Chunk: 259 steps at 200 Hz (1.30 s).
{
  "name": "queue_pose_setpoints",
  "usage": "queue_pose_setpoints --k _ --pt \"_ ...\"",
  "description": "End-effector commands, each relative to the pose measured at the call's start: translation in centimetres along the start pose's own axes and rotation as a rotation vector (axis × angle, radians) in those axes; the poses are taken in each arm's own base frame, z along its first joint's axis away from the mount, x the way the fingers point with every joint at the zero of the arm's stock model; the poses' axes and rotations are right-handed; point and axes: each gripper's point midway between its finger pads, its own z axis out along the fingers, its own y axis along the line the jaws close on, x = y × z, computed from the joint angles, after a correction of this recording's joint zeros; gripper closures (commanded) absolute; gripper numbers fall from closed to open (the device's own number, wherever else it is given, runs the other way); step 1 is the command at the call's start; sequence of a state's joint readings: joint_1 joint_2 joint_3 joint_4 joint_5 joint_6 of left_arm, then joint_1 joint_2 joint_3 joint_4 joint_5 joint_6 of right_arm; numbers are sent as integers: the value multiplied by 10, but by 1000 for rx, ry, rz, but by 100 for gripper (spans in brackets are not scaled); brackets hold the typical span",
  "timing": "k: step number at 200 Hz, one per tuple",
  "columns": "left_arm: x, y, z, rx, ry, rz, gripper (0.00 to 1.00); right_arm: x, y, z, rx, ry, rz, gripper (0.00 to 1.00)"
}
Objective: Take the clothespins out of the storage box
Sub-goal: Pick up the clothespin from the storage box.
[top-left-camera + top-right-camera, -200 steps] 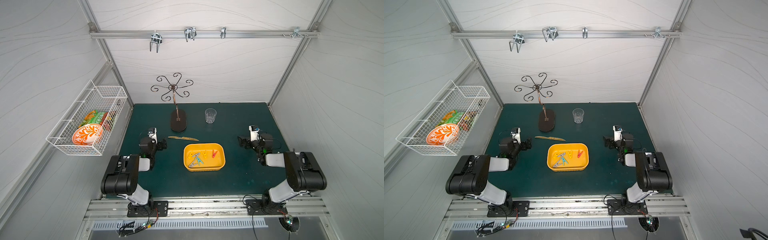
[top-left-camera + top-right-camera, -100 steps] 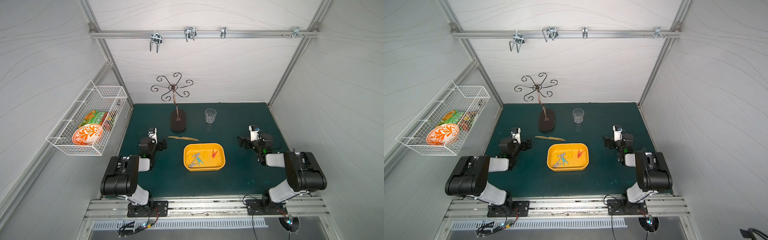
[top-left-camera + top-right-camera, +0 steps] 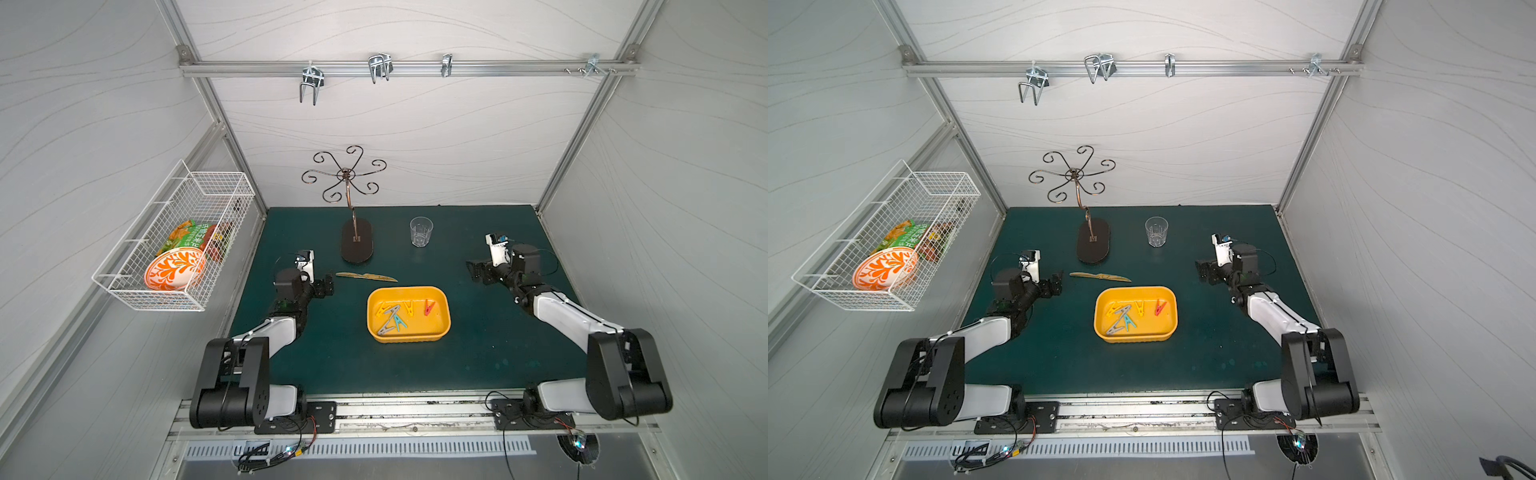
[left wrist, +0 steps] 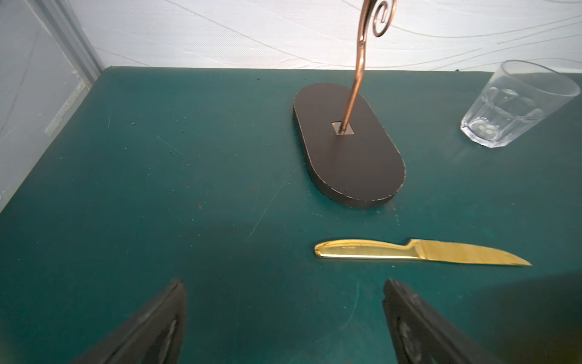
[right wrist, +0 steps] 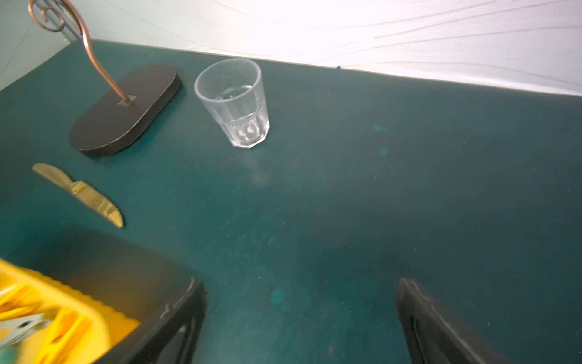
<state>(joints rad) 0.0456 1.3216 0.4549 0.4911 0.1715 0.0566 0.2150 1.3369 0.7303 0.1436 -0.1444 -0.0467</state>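
Clothespins (image 3: pixel 397 316), six in number, are seen lying loose inside the storage box (image 3: pixel 409 337), which is set flat on the green table (image 3: pixel 478 340). A red pin (image 3: pixel 428 307) is placed toward the box's right side, a yellow pin (image 3: pixel 409 308) is found just beside it, and the others, yellow, grey and teal, are gathered toward the left side, some of them overlapping.

The box is positioned between the two arms and nearer the robot's base than either pincer. The left gripper (image 3: pixel 328 286) is held low over the table, well apart from the box, with its jaws spread wide and nothing between them; a gold knife (image 3: pixel 365 276) lies just ahead of it. The right gripper (image 3: pixel 478 272) is likewise spread wide and empty, apart from the box. In the right wrist view a blurred corner of the box is caught just beside one finger (image 5: pixel 176 318).
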Motion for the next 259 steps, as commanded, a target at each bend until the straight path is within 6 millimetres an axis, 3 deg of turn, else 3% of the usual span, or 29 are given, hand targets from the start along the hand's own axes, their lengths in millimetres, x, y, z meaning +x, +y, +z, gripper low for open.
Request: queue_pose_setpoints --k 1,33,76,99,123,149,175,209,259 --pt "-9 -11 -8 52 53 8 1 29 12 -15 51 220 91 1" --pt "-18 -18 -18 86 80 -11 1 31 35 -31 142 403 160 1" --pt "-27 -16 -18 70 103 -24 1 30 94 -41 143 558 47 1" --pt "-30 -12 -14 52 109 -16 1 24 128 -37 156 565 -101 1" --pt "-35 -8 -9 35 115 -24 1 34 165 -26 106 599 -196 1" --pt "-40 -8 -7 38 116 -24 1 44 192 -14 54 621 -224 13" --pt "-45 -9 -6 39 113 -34 1 57 193 -6 102 661 -214 29" --pt "-45 -7 -6 30 110 -40 1 82 181 -1 206 709 -145 34" --pt "-38 -7 -13 16 119 -64 1 107 184 17 193 711 -164 47"
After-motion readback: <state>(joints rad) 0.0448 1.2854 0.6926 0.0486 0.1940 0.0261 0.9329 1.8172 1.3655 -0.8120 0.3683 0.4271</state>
